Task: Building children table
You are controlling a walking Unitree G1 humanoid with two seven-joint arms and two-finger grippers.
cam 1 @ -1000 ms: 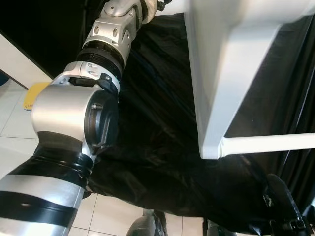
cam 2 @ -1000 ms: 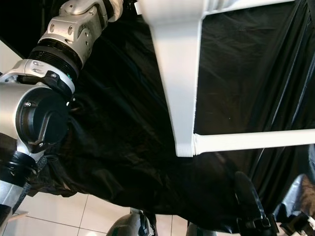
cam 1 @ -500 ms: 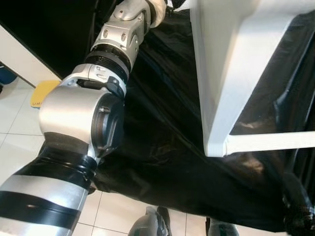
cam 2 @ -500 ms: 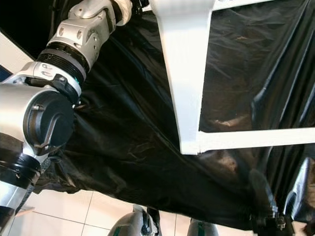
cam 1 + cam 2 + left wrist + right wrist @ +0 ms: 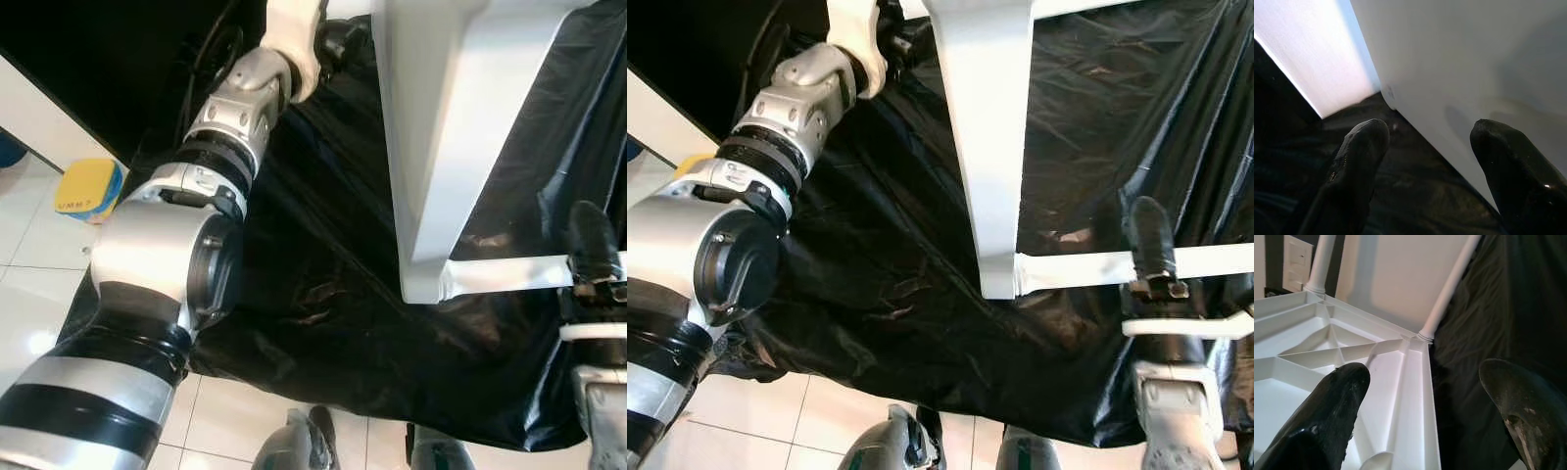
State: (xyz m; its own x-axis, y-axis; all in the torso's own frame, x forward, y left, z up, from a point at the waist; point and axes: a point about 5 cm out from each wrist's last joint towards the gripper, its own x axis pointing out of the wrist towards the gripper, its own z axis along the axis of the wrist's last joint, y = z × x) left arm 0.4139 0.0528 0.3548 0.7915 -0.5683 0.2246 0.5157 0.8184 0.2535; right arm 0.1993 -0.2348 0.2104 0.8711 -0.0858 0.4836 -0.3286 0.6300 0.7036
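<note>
The white children's table top (image 5: 988, 147) stands tilted on edge over a black plastic sheet (image 5: 872, 255), its ribbed underside (image 5: 1327, 347) facing my right wrist camera. A white round leg (image 5: 1078, 266) sticks out sideways from its lower corner. My right gripper (image 5: 1422, 396) is open at that leg, and one black finger (image 5: 1151, 240) crosses in front of it. My left arm reaches far up to the top's upper edge. There the left gripper (image 5: 1432, 147) is open, with the white panel (image 5: 1459, 73) close beside its fingers.
A yellow object (image 5: 88, 186) lies on the white tiled floor (image 5: 39, 264) at the left, beside a pale panel (image 5: 656, 108). The black sheet hangs down over the floor in front of my feet (image 5: 892, 446). Two more white legs (image 5: 1449, 284) rise from the table's underside.
My right gripper has risen from the lower right corner up to the white leg. The left arm has moved down along the top's edge. The view has shifted slightly.
</note>
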